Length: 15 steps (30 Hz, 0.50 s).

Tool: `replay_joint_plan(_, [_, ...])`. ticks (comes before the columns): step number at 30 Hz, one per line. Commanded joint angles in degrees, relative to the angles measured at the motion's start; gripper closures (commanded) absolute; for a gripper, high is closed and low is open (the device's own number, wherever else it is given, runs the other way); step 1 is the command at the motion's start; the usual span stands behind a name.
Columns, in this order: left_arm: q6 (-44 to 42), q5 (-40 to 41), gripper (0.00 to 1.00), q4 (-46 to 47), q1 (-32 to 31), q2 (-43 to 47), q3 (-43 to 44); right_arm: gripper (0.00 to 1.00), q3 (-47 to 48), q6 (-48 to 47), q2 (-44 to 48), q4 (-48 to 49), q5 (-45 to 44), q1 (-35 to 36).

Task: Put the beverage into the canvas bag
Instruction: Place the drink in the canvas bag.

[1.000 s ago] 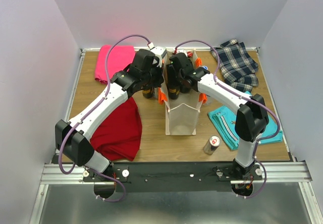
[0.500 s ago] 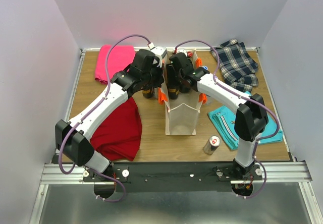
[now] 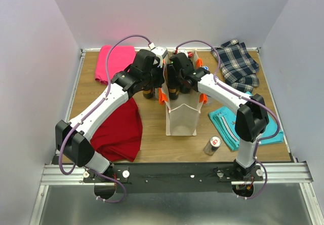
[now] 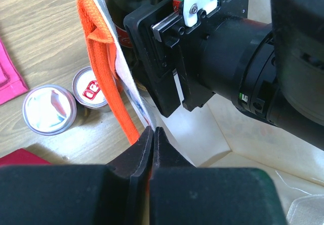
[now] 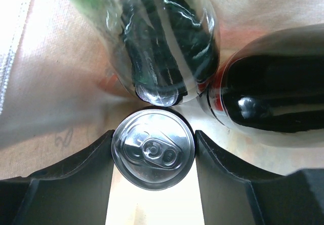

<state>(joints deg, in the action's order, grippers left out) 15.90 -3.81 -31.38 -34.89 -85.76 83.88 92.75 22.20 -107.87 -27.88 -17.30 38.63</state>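
wooden table [image 3: 154, 134], plain white walls [image 3: 30, 58] on three sides, metal rail [image 3: 288, 173] along near edge, even light

From above, the arms hide the left tool [image 4: 153, 131], right tool [image 5: 153, 134] and canvas bag [image 3: 181, 118] mouth. Behind the can [image 5: 153, 156], a clear bottle [image 5: 167, 47] and dark bottle [image 5: 273, 93] blur off-frame.

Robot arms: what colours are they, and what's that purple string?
The left arm and right arm are white with chunky black joints. The purple string is a thin cable looping along each arm. The left tool and right tool each have two black fingers.
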Motion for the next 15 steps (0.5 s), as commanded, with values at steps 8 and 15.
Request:
replay_joint_plan(8, [-0.5, -1.2, 0.82, 0.0, -0.3, 0.0, 1.1, 0.46, 2.2, 1.7, -1.0, 2.1, -3.0, -0.8])
replay_joint_plan(15, [-0.7, -1.0, 0.73, 0.3, -0.3, 0.3, 1.1, 0.44, 2.8, 1.0, 0.8, 2.3, -2.5, -0.8])
